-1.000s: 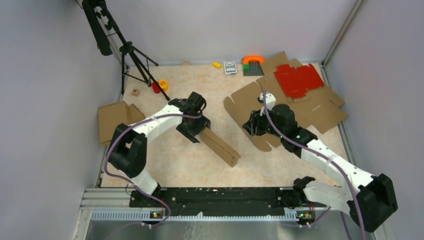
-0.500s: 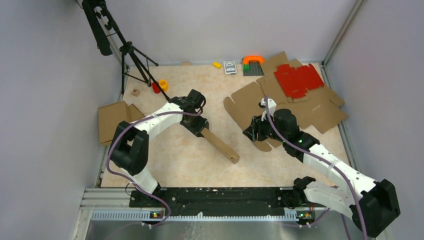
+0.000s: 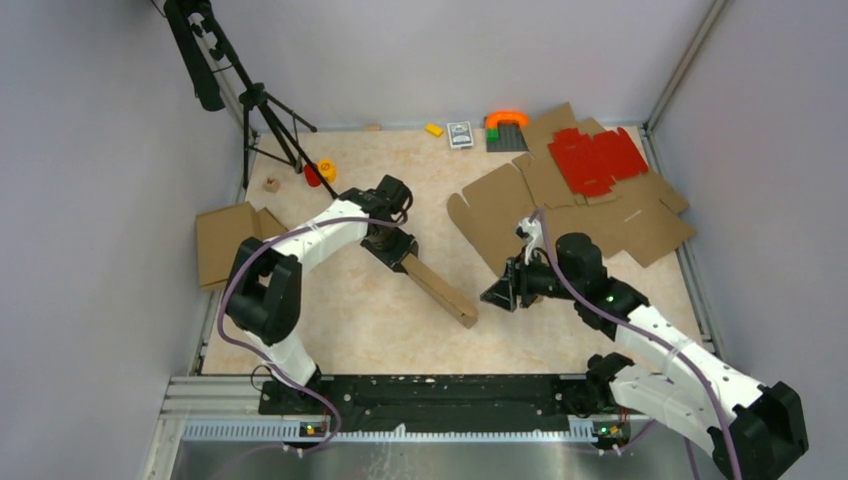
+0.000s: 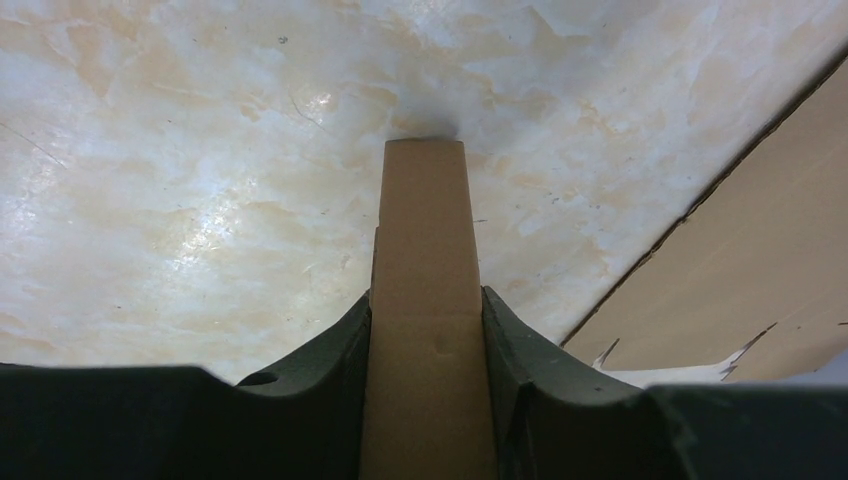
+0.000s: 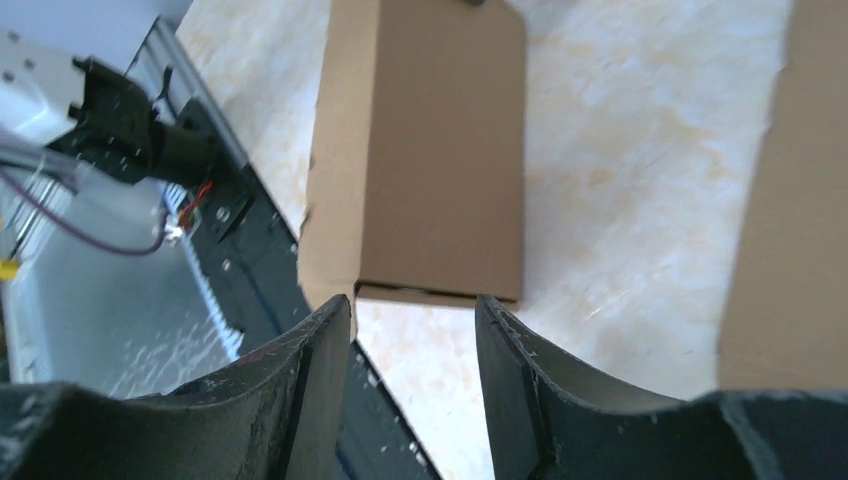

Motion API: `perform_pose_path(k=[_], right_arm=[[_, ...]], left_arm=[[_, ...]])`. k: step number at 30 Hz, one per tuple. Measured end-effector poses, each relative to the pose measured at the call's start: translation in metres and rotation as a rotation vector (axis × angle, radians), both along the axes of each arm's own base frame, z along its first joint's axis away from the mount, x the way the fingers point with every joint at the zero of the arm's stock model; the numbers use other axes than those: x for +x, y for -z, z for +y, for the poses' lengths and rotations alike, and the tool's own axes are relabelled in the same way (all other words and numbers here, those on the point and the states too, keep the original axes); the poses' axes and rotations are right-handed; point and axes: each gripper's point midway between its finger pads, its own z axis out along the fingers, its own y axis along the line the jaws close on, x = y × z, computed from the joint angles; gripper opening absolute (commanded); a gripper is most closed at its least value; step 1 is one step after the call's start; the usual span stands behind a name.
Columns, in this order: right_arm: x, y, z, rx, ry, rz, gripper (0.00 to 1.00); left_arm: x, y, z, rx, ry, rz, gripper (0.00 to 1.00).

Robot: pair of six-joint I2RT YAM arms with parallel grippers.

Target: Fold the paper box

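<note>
A long, narrow folded brown cardboard box (image 3: 440,290) lies slantwise on the marble table. My left gripper (image 3: 395,250) is shut on its far end. In the left wrist view both fingers press the box's sides (image 4: 425,220) around the gripper's middle (image 4: 426,297). A large flat brown die-cut sheet (image 3: 500,205) lies at the back right and shows at the edge of the left wrist view (image 4: 760,250). My right gripper (image 3: 497,295) hangs open just right of the folded box's near end, empty, facing that end (image 5: 430,150) across a small gap from its fingertips (image 5: 412,302).
A red die-cut sheet (image 3: 597,158) rests on more brown cardboard at the back right. Another brown piece (image 3: 228,240) lies at the left edge. A black tripod (image 3: 265,120) stands back left. Small toys (image 3: 506,125) line the back wall. The black rail (image 3: 430,395) runs along the front.
My left gripper has shut on the folded box's end. My right arm has pulled back off the flat sheet and swung toward the front, now facing the folded box's near end.
</note>
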Motion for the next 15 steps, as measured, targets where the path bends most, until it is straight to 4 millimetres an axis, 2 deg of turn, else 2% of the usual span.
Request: perform_pose_path(k=[5,11,13,15], right_arm=[[-0.026,0.01,0.004,0.024,-0.092,0.08,0.55],[-0.041,0.016,0.012,-0.001,-0.098,0.133,0.59],[-0.042,0.02,0.012,-0.03,-0.071,0.141,0.6],[-0.041,0.021,0.014,-0.063,-0.039,0.127,0.61]], left_arm=[[0.001,0.0,0.001,0.016,0.01,0.018,0.22],[-0.003,0.001,0.01,0.058,0.009,0.038,0.23],[-0.005,0.002,0.015,0.081,-0.008,0.049,0.17],[-0.007,0.002,0.018,0.095,-0.031,0.056,0.07]])
